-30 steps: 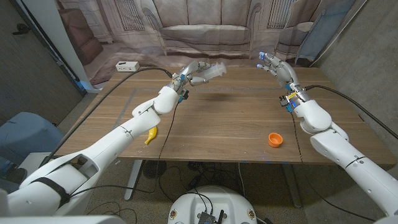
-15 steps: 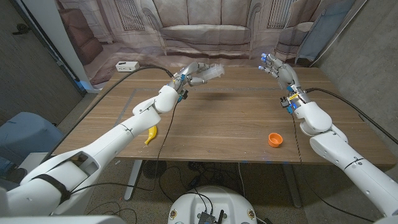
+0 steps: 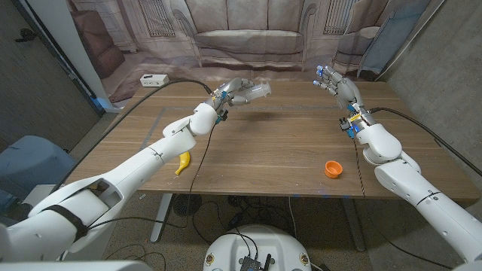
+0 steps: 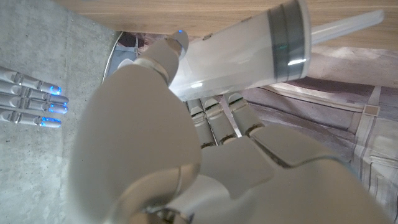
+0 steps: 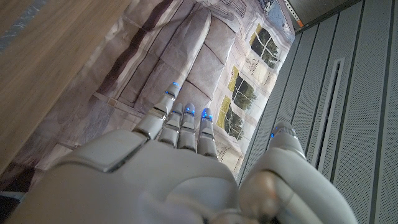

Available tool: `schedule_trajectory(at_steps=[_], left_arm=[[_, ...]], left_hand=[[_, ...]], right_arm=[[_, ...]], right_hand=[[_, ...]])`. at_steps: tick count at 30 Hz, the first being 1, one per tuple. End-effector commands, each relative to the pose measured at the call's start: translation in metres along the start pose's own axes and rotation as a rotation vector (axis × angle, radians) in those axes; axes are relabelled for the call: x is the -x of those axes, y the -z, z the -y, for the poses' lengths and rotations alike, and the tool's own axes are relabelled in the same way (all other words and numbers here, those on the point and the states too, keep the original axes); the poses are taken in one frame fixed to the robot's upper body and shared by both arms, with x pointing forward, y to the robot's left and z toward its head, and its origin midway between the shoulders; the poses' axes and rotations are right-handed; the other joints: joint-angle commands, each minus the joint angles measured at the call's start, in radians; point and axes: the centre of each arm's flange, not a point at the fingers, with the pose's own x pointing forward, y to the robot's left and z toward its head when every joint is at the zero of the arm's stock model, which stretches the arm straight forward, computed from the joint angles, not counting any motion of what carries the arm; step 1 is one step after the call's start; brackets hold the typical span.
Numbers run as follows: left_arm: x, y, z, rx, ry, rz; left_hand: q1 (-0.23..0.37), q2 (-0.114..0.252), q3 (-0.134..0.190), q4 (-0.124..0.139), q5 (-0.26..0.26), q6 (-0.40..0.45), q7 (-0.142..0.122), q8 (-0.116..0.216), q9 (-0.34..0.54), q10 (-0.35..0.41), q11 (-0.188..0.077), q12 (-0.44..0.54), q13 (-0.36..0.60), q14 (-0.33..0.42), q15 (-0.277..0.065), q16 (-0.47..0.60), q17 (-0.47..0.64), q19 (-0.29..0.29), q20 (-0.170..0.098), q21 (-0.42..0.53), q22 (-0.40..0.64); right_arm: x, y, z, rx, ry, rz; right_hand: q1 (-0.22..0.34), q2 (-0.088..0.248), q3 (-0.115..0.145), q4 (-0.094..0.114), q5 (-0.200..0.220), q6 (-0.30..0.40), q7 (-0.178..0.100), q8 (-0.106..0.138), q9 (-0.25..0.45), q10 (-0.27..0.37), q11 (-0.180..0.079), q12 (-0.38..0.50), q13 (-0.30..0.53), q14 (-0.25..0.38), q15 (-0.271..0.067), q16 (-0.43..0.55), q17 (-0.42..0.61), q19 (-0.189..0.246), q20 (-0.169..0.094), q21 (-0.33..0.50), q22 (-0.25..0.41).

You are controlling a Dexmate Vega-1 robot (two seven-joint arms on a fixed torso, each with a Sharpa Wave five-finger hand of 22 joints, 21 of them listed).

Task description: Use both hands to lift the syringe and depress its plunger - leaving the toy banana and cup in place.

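Over the far middle of the table, left hand (image 3: 232, 92) grips the syringe (image 3: 254, 91) aloft, fingers wrapped round the barrel, plunger out. Banana (image 3: 183, 162) at near edge, cup (image 3: 333, 168) near right. Right hand (image 3: 337, 84) raised, fingers spread, holding nothing, well apart from syringe. Risk: one-handed hold slips or barrel twists when the right hand presses the plunger.
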Motion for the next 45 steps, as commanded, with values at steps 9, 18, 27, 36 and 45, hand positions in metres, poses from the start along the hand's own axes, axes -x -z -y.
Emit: schedule_trajectory(at_steps=[9, 18, 27, 36, 45], left_arm=[[-0.008, -0.003, 0.02, -0.193, 0.056, -0.022], [-0.01, -0.005, 0.029, -0.226, 0.093, -0.022], [-0.011, -0.004, 0.038, -0.218, 0.109, -0.015], [-0.012, -0.001, 0.051, -0.22, 0.137, -0.017], [-0.014, 0.007, 0.064, -0.226, 0.159, -0.027]], left_hand=[[-0.041, 0.041, 0.074, 0.076, -0.003, -0.008, -0.002, 0.0, 0.002, -0.012, -0.003, -0.005, 0.001, -0.009, -0.002, 0.005, 0.002, 0.002, -0.012, 0.005, 0.003], [-0.046, 0.042, 0.07, 0.08, -0.005, -0.016, -0.005, -0.001, 0.002, -0.017, -0.006, -0.006, 0.001, -0.017, -0.004, 0.004, 0.003, -0.007, -0.011, 0.003, 0.002], [-0.045, 0.043, 0.069, 0.079, -0.007, -0.017, -0.006, 0.0, 0.002, -0.019, -0.004, -0.007, 0.0, -0.021, -0.004, 0.005, 0.003, -0.01, -0.01, 0.003, 0.002], [-0.045, 0.042, 0.068, 0.077, -0.008, -0.017, -0.006, 0.001, 0.002, -0.018, -0.002, -0.006, -0.001, -0.019, -0.004, 0.006, 0.003, -0.012, -0.009, 0.004, 0.002], [-0.045, 0.042, 0.068, 0.076, -0.009, -0.015, -0.006, 0.003, 0.002, -0.018, -0.004, -0.006, -0.001, -0.024, -0.005, 0.005, 0.002, -0.019, -0.01, 0.003, 0.002]], right_arm=[[0.001, 0.001, -0.002, 0.009, 0.0, -0.009], [0.002, 0.003, -0.003, 0.004, -0.004, -0.013], [0.002, 0.004, -0.003, 0.003, -0.001, -0.017], [0.003, 0.005, -0.003, 0.004, 0.001, -0.02], [0.003, 0.006, -0.003, 0.007, -0.002, -0.026]], right_hand=[[-0.001, -0.001, 0.002, 0.001, 0.001, 0.002, 0.008, -0.002, 0.001, 0.003, 0.006, 0.007, 0.002, 0.01, 0.001, 0.001, 0.002, 0.007, -0.001, 0.005, 0.004], [0.0, 0.0, 0.003, 0.0, 0.001, 0.003, 0.007, -0.002, 0.001, 0.003, 0.007, 0.007, 0.002, 0.01, 0.002, 0.001, 0.002, 0.008, 0.0, 0.005, 0.004], [0.0, 0.001, 0.004, 0.0, 0.001, 0.005, 0.007, -0.001, 0.001, 0.005, 0.01, 0.007, 0.002, 0.01, 0.002, 0.001, 0.002, 0.008, 0.001, 0.005, 0.004], [0.0, 0.001, 0.004, 0.0, 0.001, 0.006, 0.008, -0.001, 0.001, 0.005, 0.008, 0.007, 0.002, 0.01, 0.003, 0.001, 0.002, 0.008, 0.001, 0.005, 0.004], [0.0, 0.001, 0.004, 0.0, 0.001, 0.007, 0.008, -0.001, 0.001, 0.005, 0.006, 0.007, 0.002, 0.01, 0.004, 0.001, 0.002, 0.007, 0.002, 0.004, 0.004]])
